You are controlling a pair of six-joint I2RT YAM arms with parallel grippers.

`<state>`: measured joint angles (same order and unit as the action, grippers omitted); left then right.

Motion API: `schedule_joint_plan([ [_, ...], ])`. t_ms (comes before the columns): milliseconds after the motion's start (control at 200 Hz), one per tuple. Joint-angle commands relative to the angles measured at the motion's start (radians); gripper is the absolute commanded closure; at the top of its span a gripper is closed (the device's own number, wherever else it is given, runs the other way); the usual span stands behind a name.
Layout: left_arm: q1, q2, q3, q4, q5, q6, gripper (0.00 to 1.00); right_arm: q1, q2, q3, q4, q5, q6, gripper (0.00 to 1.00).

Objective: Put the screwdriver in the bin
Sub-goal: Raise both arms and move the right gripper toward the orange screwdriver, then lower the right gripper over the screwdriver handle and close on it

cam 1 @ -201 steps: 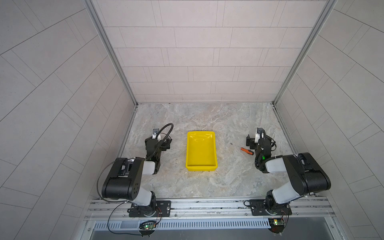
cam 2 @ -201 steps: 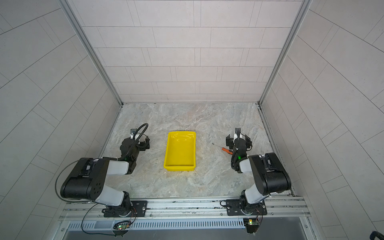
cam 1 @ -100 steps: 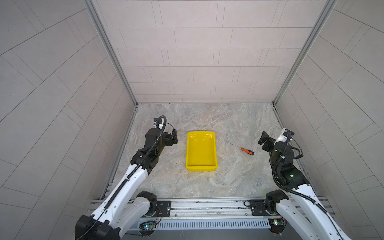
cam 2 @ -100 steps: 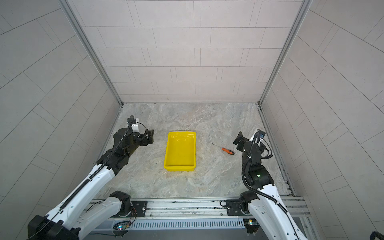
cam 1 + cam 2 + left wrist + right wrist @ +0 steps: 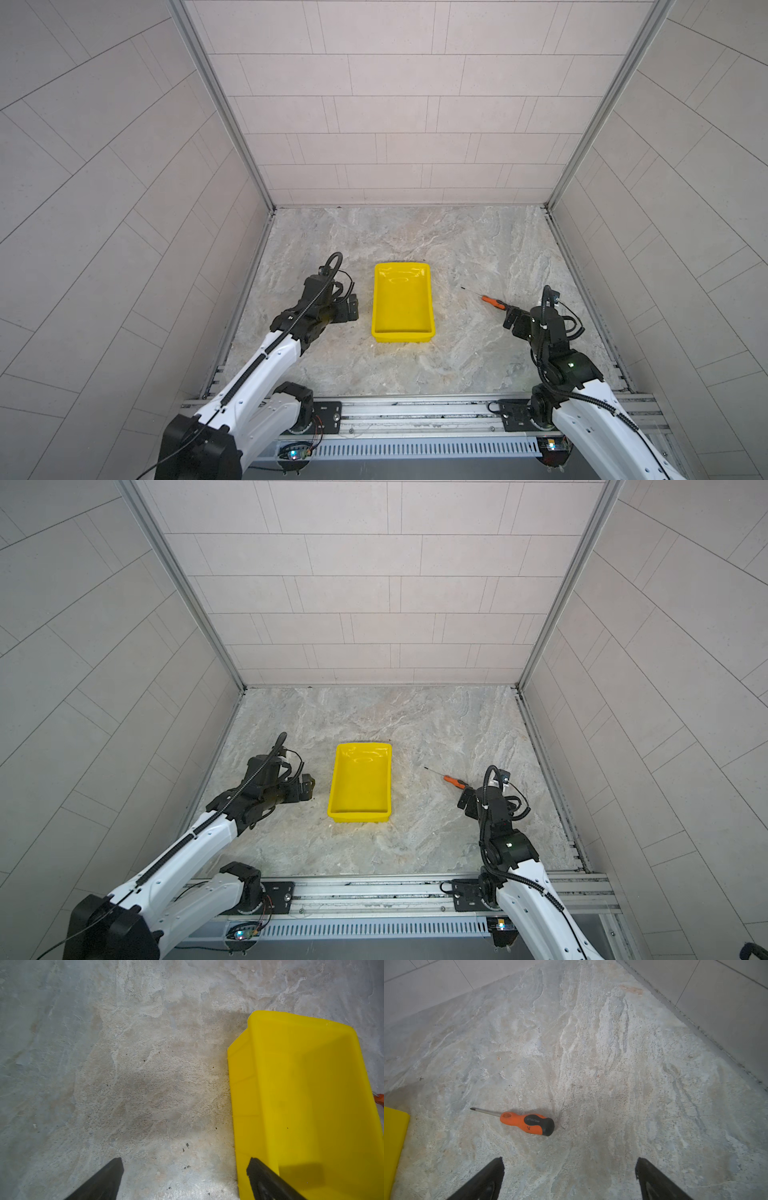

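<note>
While the right fingers stand spread just short of the screwdriver, which lies on the table apart from the bin, the left fingers, also spread and holding nothing, hover at the bin's edge.

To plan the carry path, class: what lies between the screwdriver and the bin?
Only bare tabletop separates the screwdriver and the bin, in both top views.

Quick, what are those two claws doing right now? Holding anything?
Left gripper: open, holding nothing.
Right gripper: open, holding nothing; the screwdriver lies loose in front of it.
</note>
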<state>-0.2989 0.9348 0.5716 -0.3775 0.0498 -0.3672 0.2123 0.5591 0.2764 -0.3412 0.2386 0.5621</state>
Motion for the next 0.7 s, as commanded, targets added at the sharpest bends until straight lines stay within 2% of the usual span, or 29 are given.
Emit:
schedule_joint_plan([
  [0, 0.007, -0.067, -0.022, -0.046, -0.133, -0.077, 0.00, 0.018, 0.073, 0.034, 0.041, -0.008, 0.006, 0.01],
  [100, 0.007, -0.129, -0.047, -0.134, -0.302, -0.189, 0.00, 0.043, 0.158, 0.057, 0.053, -0.008, -0.001, 0.01],
  [165, 0.009, -0.175, -0.050, -0.174, -0.356, -0.215, 0.00, 0.060, 0.205, 0.069, 0.066, 0.001, -0.002, 0.01],
  [415, 0.010, -0.340, -0.130, -0.182, -0.390, -0.264, 0.00, 0.084, 0.350, 0.126, 0.065, -0.006, -0.002, 0.01],
  [540, 0.010, -0.404, -0.171, -0.172, -0.401, -0.285, 0.00, 0.082, 0.386, 0.164, 0.042, -0.070, -0.008, 0.01],
  [690, 0.011, -0.455, -0.192, -0.169, -0.406, -0.295, 0.00, 0.081, 0.465, 0.282, -0.017, -0.096, -0.038, 0.00],
])
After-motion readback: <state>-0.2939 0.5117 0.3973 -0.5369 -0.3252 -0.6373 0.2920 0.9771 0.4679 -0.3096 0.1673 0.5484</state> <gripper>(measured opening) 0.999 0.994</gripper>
